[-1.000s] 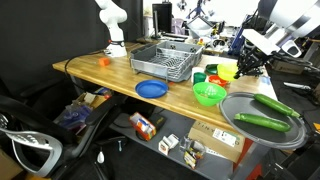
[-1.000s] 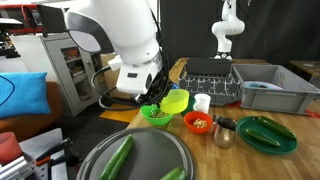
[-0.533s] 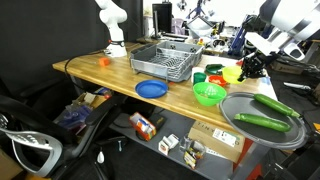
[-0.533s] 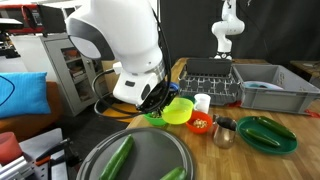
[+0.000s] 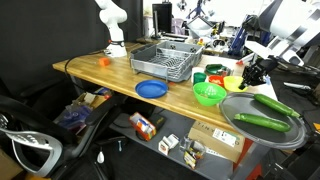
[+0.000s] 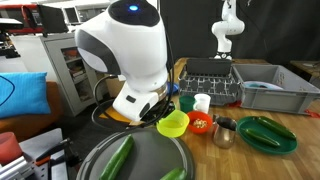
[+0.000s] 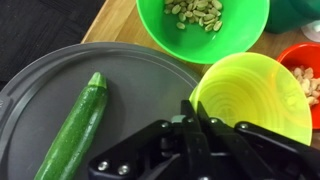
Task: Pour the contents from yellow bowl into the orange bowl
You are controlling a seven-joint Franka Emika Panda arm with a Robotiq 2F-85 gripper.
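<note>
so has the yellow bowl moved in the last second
Yes. In an exterior view the yellow bowl has come lower, toward the camera: it was up behind the orange bowl, now it is level beside it.

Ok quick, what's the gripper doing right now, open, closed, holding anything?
Gripper: closed on the rim of the yellow bowl, holding it.

From my station I see a long wooden table (image 5: 95, 68) with a cluttered lower shelf (image 5: 150, 125), a black office chair (image 5: 30, 140) on the dark floor (image 5: 120, 165) before it, a black curtain (image 6: 280, 30) behind, and a grey cabinet (image 6: 62, 65) beside a blue cushion (image 6: 20, 95).
</note>
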